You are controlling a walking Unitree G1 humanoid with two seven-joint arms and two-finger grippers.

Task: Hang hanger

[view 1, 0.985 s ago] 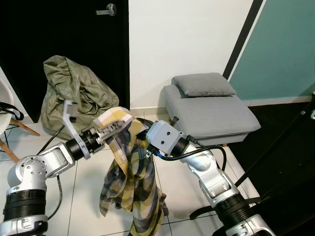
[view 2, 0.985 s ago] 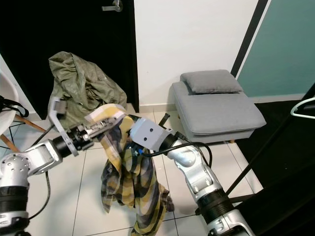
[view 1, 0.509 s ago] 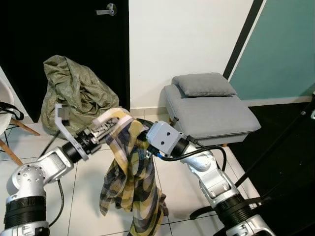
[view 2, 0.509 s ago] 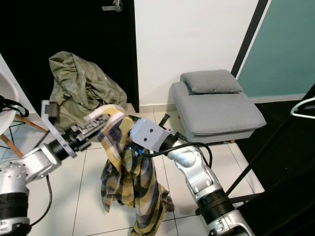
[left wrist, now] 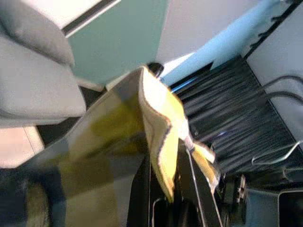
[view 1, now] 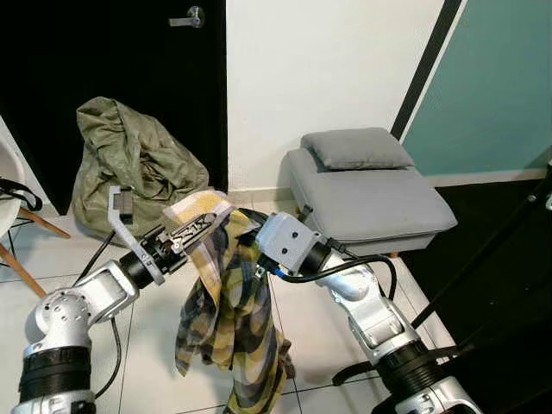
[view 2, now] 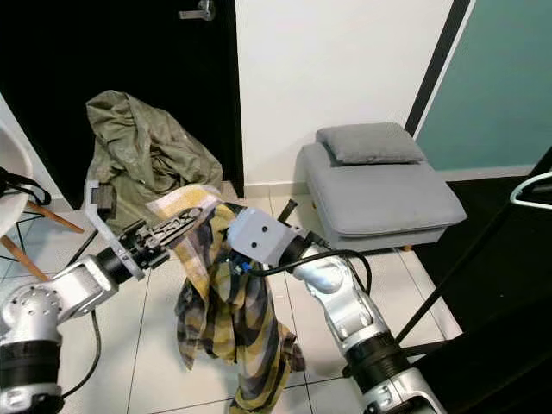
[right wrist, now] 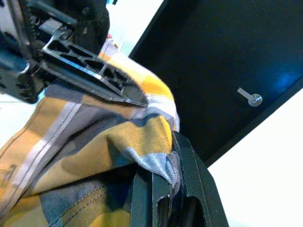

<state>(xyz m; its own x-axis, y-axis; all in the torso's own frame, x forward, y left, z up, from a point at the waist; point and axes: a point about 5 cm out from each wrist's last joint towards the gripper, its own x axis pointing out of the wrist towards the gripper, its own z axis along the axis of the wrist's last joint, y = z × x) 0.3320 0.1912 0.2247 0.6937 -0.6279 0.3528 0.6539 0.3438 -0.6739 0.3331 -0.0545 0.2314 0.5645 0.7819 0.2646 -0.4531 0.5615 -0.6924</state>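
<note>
Right now both arms meet in the middle of the picture, and a yellow and grey checked shirt [view 1: 226,319] hangs down from where they meet, its bottom edge close to the white tiled floor [view 1: 147,345]. The left end effector [view 1: 197,228] comes in from the lower left, and its long black fingers are clenched on the top fold of the shirt, which drapes over them. The right end effector [right wrist: 163,165] comes in from the lower right and is tucked into the cloth just beside the left one, with a bunch of shirt squeezed between its two fingers. I cannot make out a hanger inside the shirt, because the cloth hides whatever is under it. The shirt's long side runs straight down. A dark slanting rack pole [view 1: 483,259] stands at the far right of the picture, well apart from the shirt, and a pale hook [view 2: 530,185] shows near it. So I think the shirt has to travel to the right, and the right arm is the nearer one to that pole.
</note>
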